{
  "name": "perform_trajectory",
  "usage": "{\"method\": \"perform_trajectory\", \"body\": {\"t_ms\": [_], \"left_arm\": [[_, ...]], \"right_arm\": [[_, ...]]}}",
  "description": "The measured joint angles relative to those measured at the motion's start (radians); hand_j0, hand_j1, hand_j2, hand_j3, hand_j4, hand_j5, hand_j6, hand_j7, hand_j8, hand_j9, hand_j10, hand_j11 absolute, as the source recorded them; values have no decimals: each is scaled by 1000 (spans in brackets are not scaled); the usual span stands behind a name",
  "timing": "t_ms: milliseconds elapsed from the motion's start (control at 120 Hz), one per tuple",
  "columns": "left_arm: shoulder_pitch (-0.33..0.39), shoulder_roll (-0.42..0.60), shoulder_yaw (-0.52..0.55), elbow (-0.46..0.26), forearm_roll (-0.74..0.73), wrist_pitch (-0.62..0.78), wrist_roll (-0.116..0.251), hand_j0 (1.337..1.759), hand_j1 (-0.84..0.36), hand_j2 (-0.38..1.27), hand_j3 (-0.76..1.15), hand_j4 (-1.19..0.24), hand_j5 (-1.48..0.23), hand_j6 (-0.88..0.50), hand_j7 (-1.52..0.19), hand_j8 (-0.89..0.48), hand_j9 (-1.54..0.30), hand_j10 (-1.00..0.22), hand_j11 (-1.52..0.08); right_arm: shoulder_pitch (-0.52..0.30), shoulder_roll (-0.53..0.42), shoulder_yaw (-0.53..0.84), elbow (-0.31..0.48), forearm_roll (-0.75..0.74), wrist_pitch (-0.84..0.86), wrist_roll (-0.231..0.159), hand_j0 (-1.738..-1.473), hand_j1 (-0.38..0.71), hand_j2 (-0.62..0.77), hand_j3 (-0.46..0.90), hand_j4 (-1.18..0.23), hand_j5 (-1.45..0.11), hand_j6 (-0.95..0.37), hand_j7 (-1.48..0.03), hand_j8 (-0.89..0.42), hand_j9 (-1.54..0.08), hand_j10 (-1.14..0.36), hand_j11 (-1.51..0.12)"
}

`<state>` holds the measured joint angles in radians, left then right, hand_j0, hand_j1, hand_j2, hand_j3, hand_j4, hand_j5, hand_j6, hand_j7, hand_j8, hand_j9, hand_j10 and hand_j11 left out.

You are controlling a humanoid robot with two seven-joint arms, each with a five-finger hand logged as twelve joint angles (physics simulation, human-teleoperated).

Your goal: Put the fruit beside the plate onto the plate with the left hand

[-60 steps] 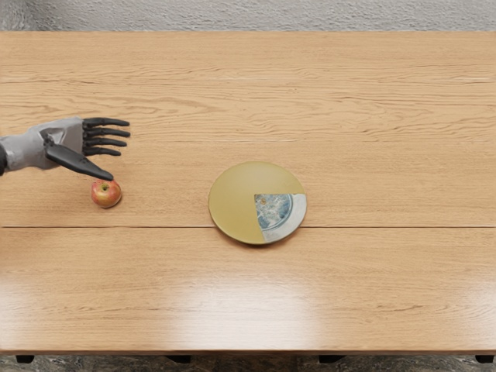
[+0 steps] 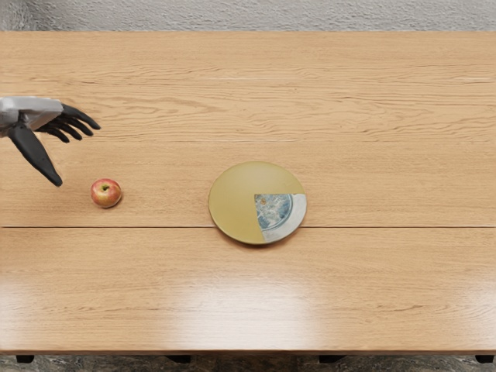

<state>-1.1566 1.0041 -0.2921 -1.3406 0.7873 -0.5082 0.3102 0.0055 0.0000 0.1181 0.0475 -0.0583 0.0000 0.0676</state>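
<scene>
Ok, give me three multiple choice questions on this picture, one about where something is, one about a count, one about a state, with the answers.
1. Where is the apple relative to the plate?
A) on it
B) on the table, to its picture-left
C) to its picture-right
2. How many fruits show?
A) one
B) two
C) three
3. What is the left hand doing?
A) gripping the apple
B) open, holding nothing
C) pressing on the plate

Answers: 1 B, it sits on bare wood apart from the plate's rim. 2 A, only the one apple shows. 3 B, its fingers are spread, up and left of the apple, not touching it.
</scene>
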Motion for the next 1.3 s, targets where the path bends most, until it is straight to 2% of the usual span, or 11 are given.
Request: {"method": "perform_trajectory", "body": {"t_ms": [117, 275, 392, 542, 742, 875, 1067, 1300], "left_arm": [[0, 1, 157, -88, 103, 193, 72, 1658, 58, 52, 0, -249, -319, -250, -319, -250, -318, -249, -318], [-2, -10, 218, -188, 180, 329, 229, 1658, 59, 53, 0, -252, -319, -253, -319, -253, -319, -251, -318], [-12, -24, 226, -253, 194, 395, 277, 1658, 59, 53, 0, -252, -319, -254, -319, -253, -319, -251, -318], [-53, -101, 229, -281, 200, 445, 295, 1658, 59, 53, 0, -252, -319, -253, -319, -253, -319, -251, -318], [-55, -203, 229, -287, 199, 484, 300, 1658, 59, 53, 0, -251, -319, -252, -319, -252, -319, -250, -318], [-51, -219, 231, -277, 193, 522, 300, 1658, 58, 53, 0, -250, -319, -252, -319, -251, -319, -250, -318], [-38, -249, 255, -216, 190, 541, 301, 1658, 54, 53, 0, -253, -323, -254, -323, -254, -323, -252, -322], [-66, -257, 368, -131, 188, 556, 301, 1658, 31, 57, 0, -272, -348, -273, -348, -273, -348, -272, -348]], "right_arm": [[0, 0, 0, 0, 0, 0, 0, -1658, -303, -7, 0, -39, -50, -39, -50, -39, -50, -39, -50], [1, 0, 0, 0, 0, 0, -1, -1658, -303, -7, 0, -39, -50, -39, -50, -39, -50, -39, -50], [1, 0, -1, 0, 0, 0, -2, -1658, -303, -7, 0, -39, -50, -39, -50, -39, -50, -39, -50], [6, 0, -1, 0, 0, 0, -3, -1658, -303, -7, 0, -39, -50, -39, -50, -39, -50, -39, -50], [7, 0, -1, -1, 0, 0, -3, -1658, -303, -7, 0, -39, -50, -39, -50, -39, -50, -39, -50], [7, 0, -1, -1, 0, 0, -3, -1658, -303, -7, 0, -39, -50, -39, -50, -39, -50, -39, -50], [7, 0, -1, -3, 0, 0, -3, -1658, -303, -7, 0, -39, -50, -39, -50, -39, -50, -39, -50], [8, 0, -1, -2, 0, 0, -4, -1658, -303, -7, 0, -39, -50, -39, -50, -39, -50, -39, -50]]}}
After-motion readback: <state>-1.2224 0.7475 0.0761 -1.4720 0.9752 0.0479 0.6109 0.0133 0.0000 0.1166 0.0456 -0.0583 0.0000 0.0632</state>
